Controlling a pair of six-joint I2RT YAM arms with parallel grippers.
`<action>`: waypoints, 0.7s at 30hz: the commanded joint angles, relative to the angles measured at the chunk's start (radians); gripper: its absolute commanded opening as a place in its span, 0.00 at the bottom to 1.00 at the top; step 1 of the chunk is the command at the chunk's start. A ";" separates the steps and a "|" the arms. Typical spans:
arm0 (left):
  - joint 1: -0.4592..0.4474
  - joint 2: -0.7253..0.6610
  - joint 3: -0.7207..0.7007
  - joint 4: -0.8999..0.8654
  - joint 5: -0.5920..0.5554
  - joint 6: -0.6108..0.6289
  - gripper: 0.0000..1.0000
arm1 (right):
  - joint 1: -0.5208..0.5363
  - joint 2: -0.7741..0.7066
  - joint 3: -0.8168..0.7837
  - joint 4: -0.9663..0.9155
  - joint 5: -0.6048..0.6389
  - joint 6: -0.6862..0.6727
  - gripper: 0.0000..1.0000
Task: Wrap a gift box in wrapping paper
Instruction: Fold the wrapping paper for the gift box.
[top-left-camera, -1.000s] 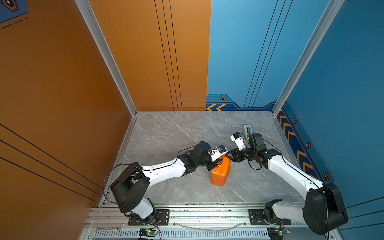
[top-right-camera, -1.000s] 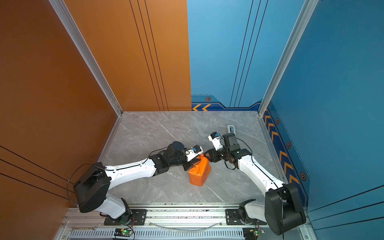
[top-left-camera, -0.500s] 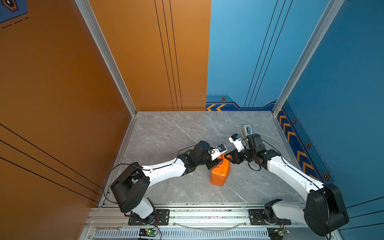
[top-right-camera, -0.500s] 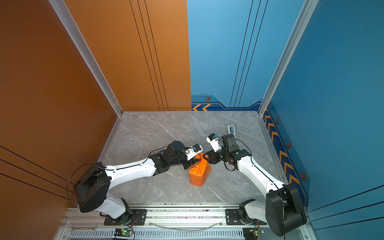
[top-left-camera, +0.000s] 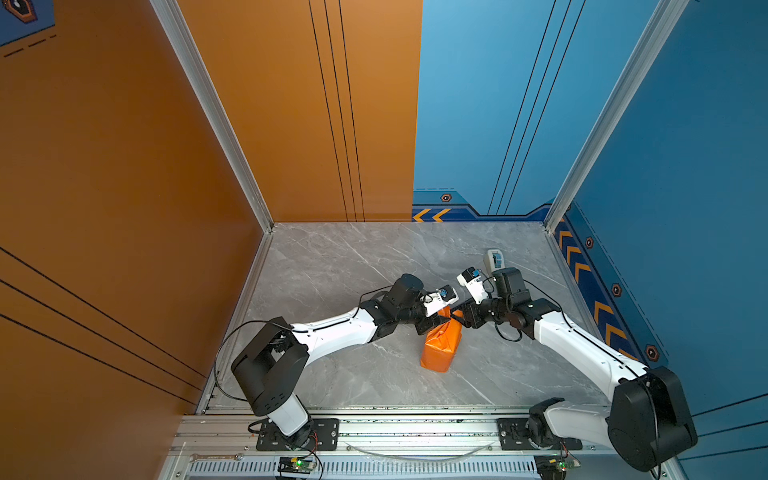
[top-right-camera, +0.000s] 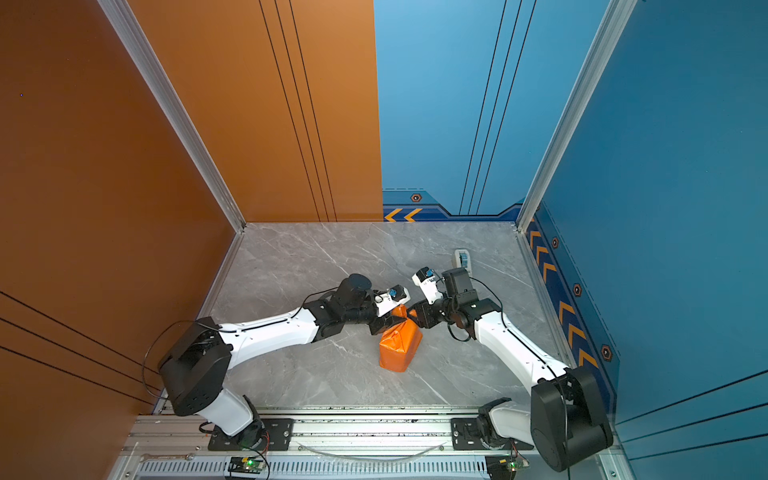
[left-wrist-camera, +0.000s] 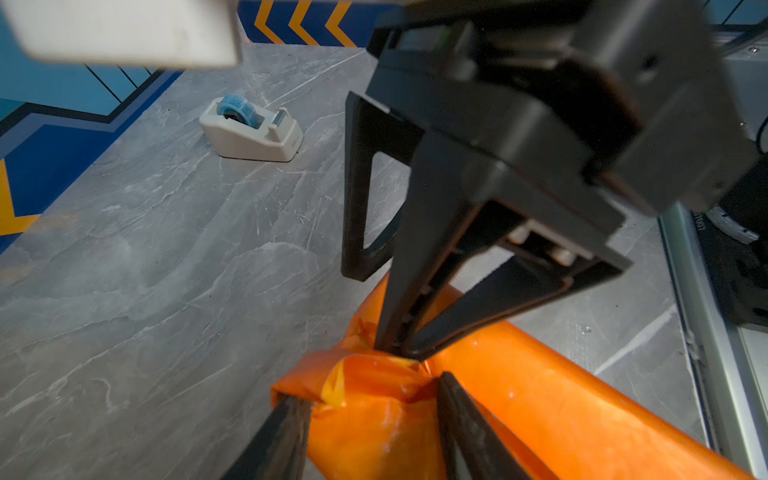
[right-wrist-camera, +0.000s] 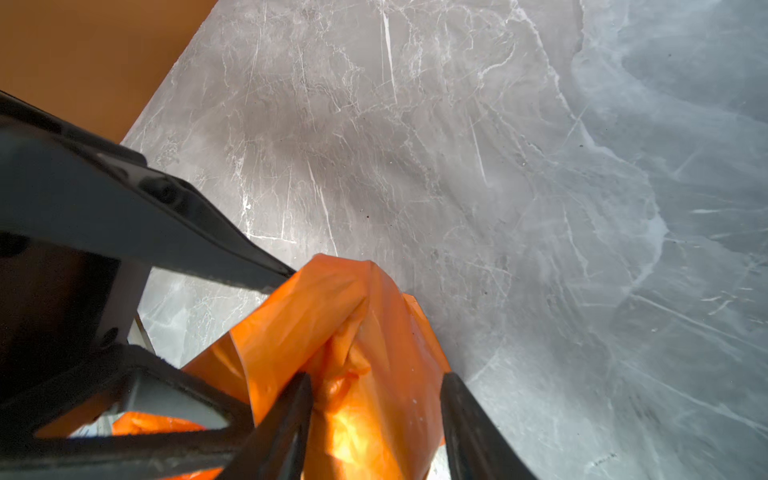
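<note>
1. Two grippers meet at the bundle's far end. Your right gripper (right-wrist-camera: 376, 376) pinches a bunch of wrapping paper (top-left-camera: 440, 345), likely to keep the fold shut.
2. Your left gripper (left-wrist-camera: 370, 386) has its fingers apart around the paper end. I cannot tell if they squeeze.
3. The gift box seems hidden inside the paper, on the table (top-left-camera: 353, 266).
4. The tape dispenser (left-wrist-camera: 249, 133) sits nearby, probably for sealing.

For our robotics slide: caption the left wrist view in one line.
At the folded end of the orange wrapping paper, left gripper meets right gripper; tape dispenser beyond.
</note>
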 joint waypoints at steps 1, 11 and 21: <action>0.023 0.045 0.012 -0.079 0.065 0.027 0.50 | -0.003 0.005 -0.021 -0.050 -0.005 0.015 0.53; 0.050 0.128 0.103 -0.235 0.172 0.071 0.46 | -0.091 -0.177 -0.078 0.039 -0.040 0.272 0.76; 0.038 0.138 0.107 -0.264 0.186 0.079 0.46 | 0.020 -0.146 -0.082 0.049 0.166 0.616 0.92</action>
